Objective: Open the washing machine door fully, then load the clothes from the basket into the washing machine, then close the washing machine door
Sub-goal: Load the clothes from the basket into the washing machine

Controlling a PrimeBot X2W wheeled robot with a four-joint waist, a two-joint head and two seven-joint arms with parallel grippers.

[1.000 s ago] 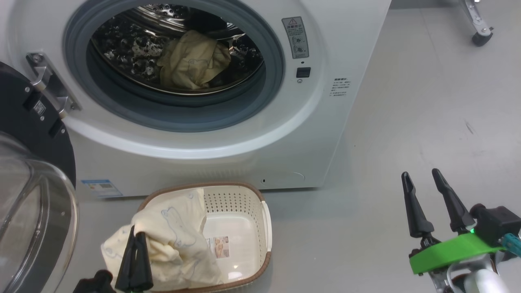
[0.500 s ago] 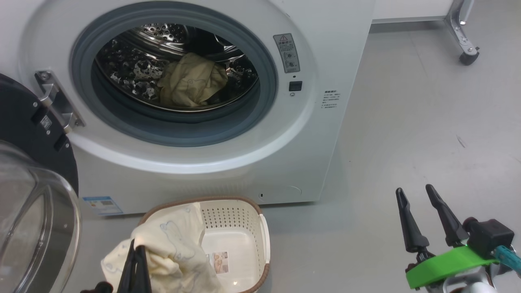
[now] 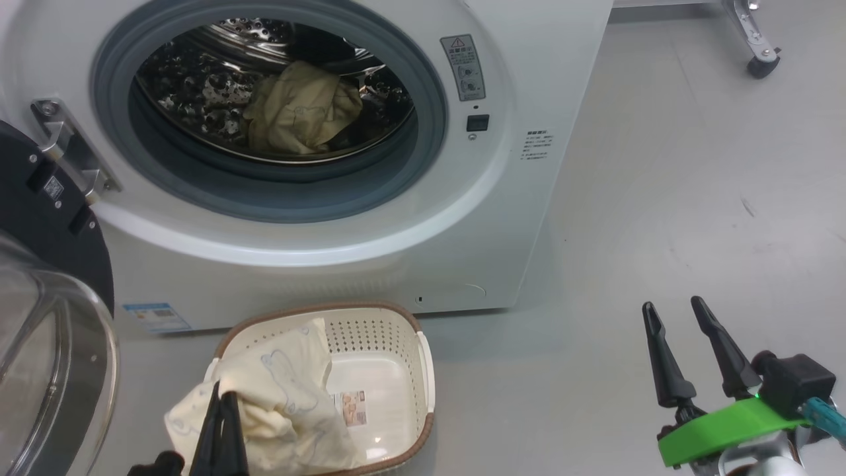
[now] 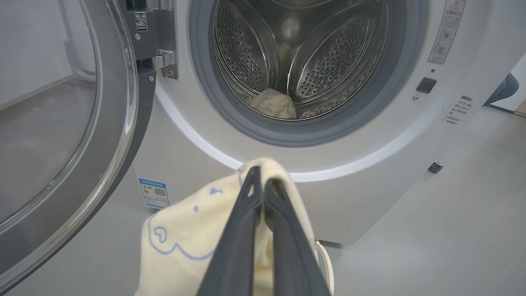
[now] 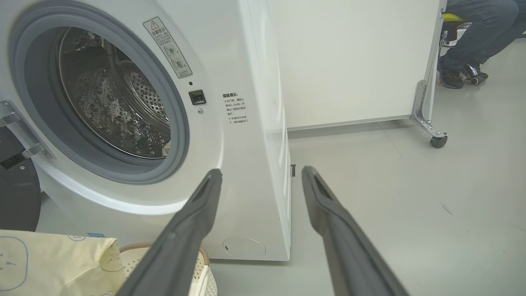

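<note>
Pinching a pale cream-yellow soft cloth (image 3: 277,387) with thin blue-grey outline drawings, the left gripper (image 3: 221,396) has its two long dark fingers pressed together on a fold of the fabric, low left in the head view. The rest of the cloth is heaped in and over the left side of a small rectangular cream plastic basket (image 3: 386,330) with perforated sides and a brown woven-look rim. The basket sits on the grey floor (image 3: 694,198), just in front of the big white front-loading washing machine (image 3: 522,218). A paper label (image 3: 349,406) lies on the basket bottom, beside the cloth.

The large round door (image 3: 46,218), with a glossy black rim and bulging clear glass bowl, is swung wide open on the machine's left side. The steel perforated drum (image 3: 192,92) is exposed, ringed by a grey rubber seal (image 3: 264,195). A crumpled cream-yellow garment (image 3: 297,112) lies inside the drum, low down. A blue sticker (image 3: 153,316) sits low on the machine front, near the door.

The right gripper (image 3: 671,305), low right, has its fingers spread wide apart over the floor, well apart from the basket and the machine. In the right wrist view a black castor wheel (image 5: 437,141) on a metal bracket stands behind the machine. A person's legs in dark trousers (image 5: 472,37) show at top right.
</note>
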